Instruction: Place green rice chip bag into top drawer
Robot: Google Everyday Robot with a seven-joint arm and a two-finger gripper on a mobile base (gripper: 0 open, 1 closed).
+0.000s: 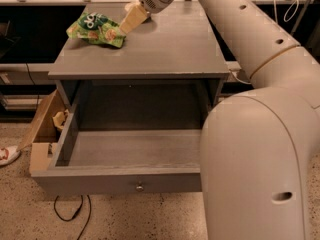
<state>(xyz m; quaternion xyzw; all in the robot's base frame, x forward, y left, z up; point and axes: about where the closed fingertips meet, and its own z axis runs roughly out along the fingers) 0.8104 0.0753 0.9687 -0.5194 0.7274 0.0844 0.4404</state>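
The green rice chip bag [97,28] lies crumpled on the back left of the grey cabinet top [165,49]. My gripper [131,19] hangs over the cabinet top just right of the bag, its tan tip close to the bag's right edge. The top drawer [120,180] is pulled wide out below, with its small round knob [139,187] on the front panel. Nothing lies inside it. My large white arm [255,134] fills the right side of the view and hides the drawer's right end.
A brown cardboard box [42,129] stands on the floor against the drawer's left side. A shoe [7,155] lies at the far left. A black cable [70,211] loops on the speckled floor in front of the drawer.
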